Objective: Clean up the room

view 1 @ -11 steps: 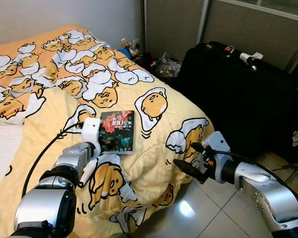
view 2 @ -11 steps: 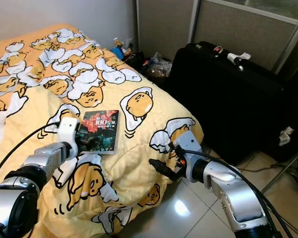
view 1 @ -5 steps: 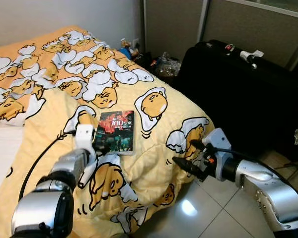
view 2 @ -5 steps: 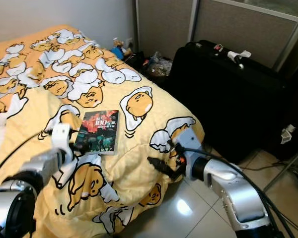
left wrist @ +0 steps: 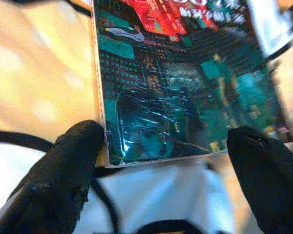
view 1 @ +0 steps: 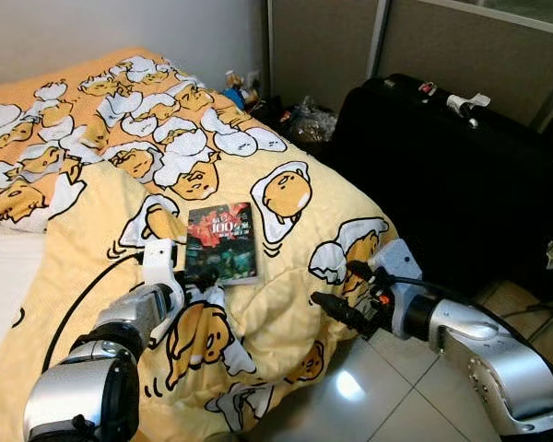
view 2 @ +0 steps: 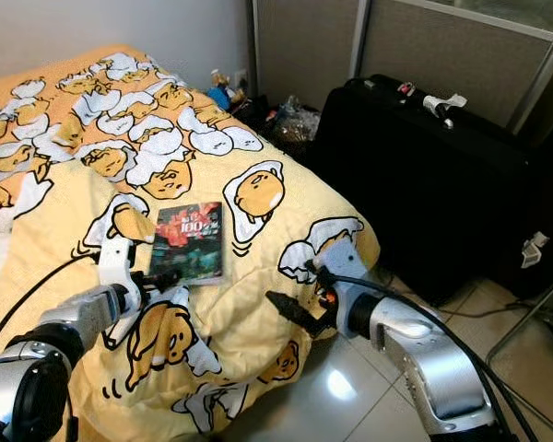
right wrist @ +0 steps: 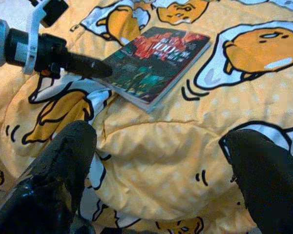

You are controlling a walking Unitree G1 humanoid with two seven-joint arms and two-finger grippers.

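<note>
The left tool (view 1: 203,279) lay low on the bed (view 1: 92,193), fingers spread wide at the book's (view 1: 220,243) near edge. The right tool (view 1: 336,308) hovered wide open off the bed's corner.

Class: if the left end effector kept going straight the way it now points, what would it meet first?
Most likely the book. The left end effector is open, its fingertips at the book's near edge on the egg-print duvet, so the book lies directly ahead.

One book (view 1: 220,242) lies on one bed (view 1: 92,120), just ahead of the left tool (view 1: 201,277). One black suitcase (view 1: 442,175) stands beyond the right tool (view 1: 336,293). Two tools in all.
</note>
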